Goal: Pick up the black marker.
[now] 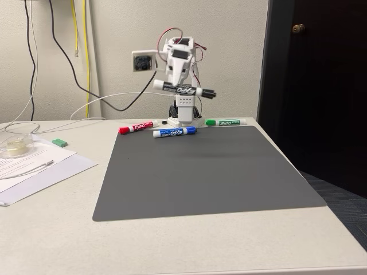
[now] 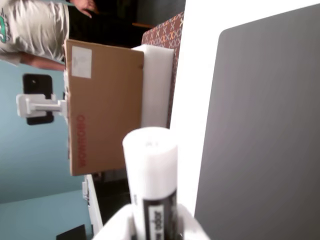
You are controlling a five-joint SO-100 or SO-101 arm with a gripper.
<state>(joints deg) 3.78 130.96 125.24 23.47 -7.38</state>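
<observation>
1. Black-labelled and lying level, the black marker [image 1: 182, 89] is hanging in the upper centre of the fixed view, clear of the mat, because the gripper [image 1: 181, 86] is clamping its barrel.
2. In the wrist view its white end [image 2: 150, 160] is jutting up from the bottom edge.
3. Red marker [image 1: 136, 126], blue marker [image 1: 174, 132] and green marker [image 1: 225, 122] are lying along the grey mat [image 1: 200, 172] far edge on a pale table [image 1: 51, 229]; wall cables are trailing at upper left.
</observation>
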